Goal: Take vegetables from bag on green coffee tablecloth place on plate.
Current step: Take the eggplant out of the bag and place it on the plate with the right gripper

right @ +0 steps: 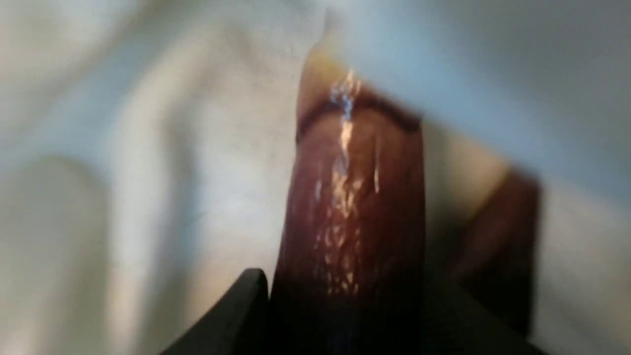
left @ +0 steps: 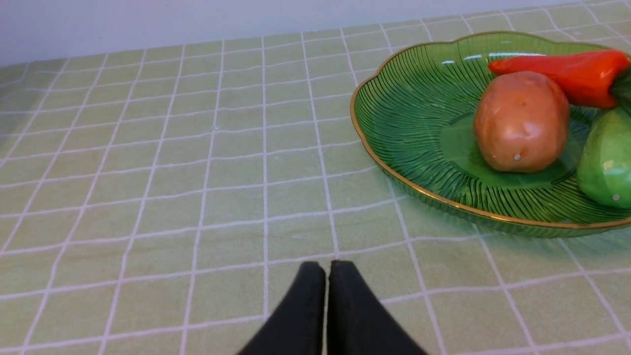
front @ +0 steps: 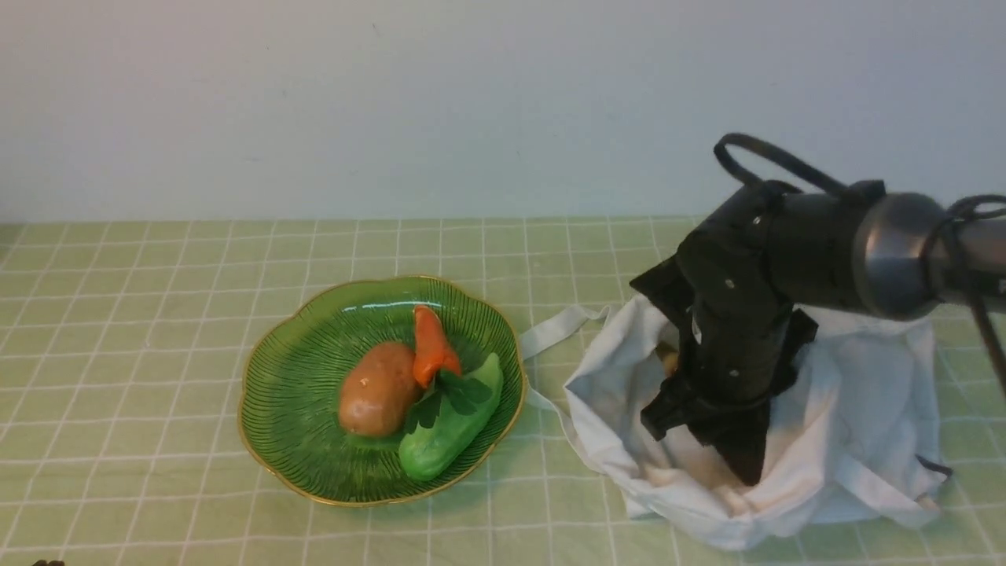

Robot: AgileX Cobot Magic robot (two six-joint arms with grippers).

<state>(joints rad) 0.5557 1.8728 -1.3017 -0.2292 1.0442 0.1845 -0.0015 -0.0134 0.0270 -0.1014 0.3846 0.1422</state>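
The white bag (front: 849, 409) lies open at the right on the green checked tablecloth (front: 157, 314). My right gripper (front: 699, 448) reaches down into the bag's mouth. In the right wrist view, the glossy dark purple eggplant (right: 355, 197) fills the gap between the right gripper's (right: 345, 315) black fingers, with white cloth all round; the picture is blurred. In the front view the eggplant is hidden by the gripper. The green ribbed plate (front: 291, 393) with a gold rim sits left of the bag. My left gripper (left: 326, 268) is shut and empty, low over the cloth, short of the plate (left: 419, 113).
On the plate lie a brown potato (front: 377, 389), a green cucumber (front: 448, 432) and an orange-red carrot-like vegetable (front: 432, 346) with dark leaves. A bag strap (front: 550, 330) trails toward the plate. A pale wall stands behind the table.
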